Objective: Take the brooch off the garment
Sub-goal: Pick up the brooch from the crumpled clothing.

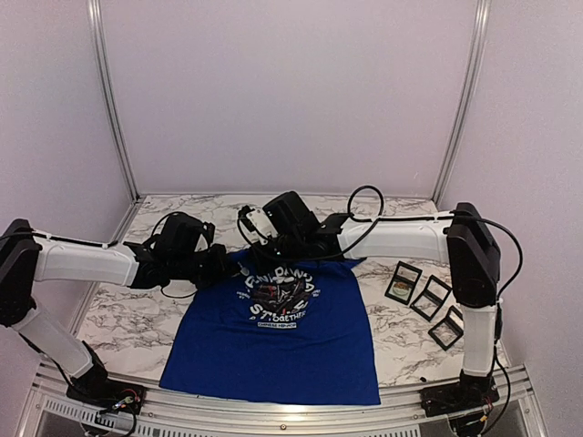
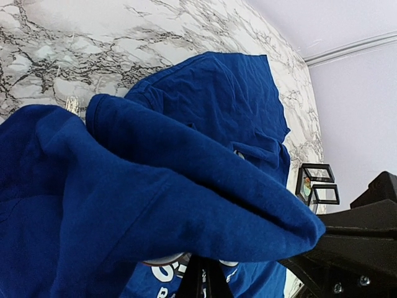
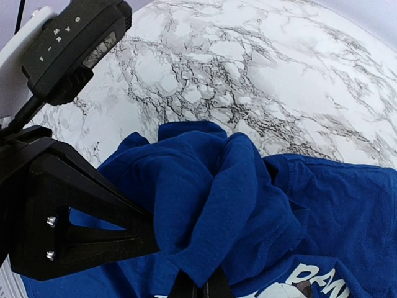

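Top external showed left claw [image 2: 201, 279] and right claw [image 3: 200, 285] each pinching the bunched garment [image 1: 273, 346], brooch a small shiny piece by the left claw, so unpinning it looked the next job.

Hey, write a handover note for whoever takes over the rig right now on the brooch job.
Left gripper: shut on a bunched fold of the T-shirt.
Right gripper: shut on another fold at the shirt's top edge.
T-shirt lies on the table, its upper part crumpled.
Brooch: visible as a small shiny piece by the left gripper.
Done: fabric gripped.
Left: unpin the brooch.
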Motion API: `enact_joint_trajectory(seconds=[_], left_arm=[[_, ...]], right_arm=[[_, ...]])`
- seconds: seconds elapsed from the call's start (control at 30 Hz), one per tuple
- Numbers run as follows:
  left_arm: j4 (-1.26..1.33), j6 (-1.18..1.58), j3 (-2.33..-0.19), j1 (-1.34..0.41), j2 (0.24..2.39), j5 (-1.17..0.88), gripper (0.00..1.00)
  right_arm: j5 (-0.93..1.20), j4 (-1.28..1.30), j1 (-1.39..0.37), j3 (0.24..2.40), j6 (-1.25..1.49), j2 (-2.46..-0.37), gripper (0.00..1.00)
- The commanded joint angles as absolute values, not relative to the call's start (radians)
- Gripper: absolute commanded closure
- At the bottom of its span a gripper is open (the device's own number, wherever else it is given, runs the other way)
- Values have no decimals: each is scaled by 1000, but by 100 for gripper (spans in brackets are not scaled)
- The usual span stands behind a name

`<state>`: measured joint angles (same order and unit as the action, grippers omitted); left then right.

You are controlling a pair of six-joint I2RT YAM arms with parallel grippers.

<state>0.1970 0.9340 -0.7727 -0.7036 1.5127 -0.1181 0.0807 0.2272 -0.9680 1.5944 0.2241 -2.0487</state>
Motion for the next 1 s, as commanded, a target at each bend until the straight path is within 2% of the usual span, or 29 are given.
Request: enact_joint_trajectory(seconds=[0.0,0.47,0.97], left_arm=[[168,872,-786,-695,1469,-164,100],[278,835,-711,-681,1418,-338,100],[483,928,-636,-646,1439,-405,100]], right_arm=[[51,245,-962,1611,232,-2030,100],[39,294,-916,1652,258,-2072,100],[159,253,-871,1581,312,-2031,99]])
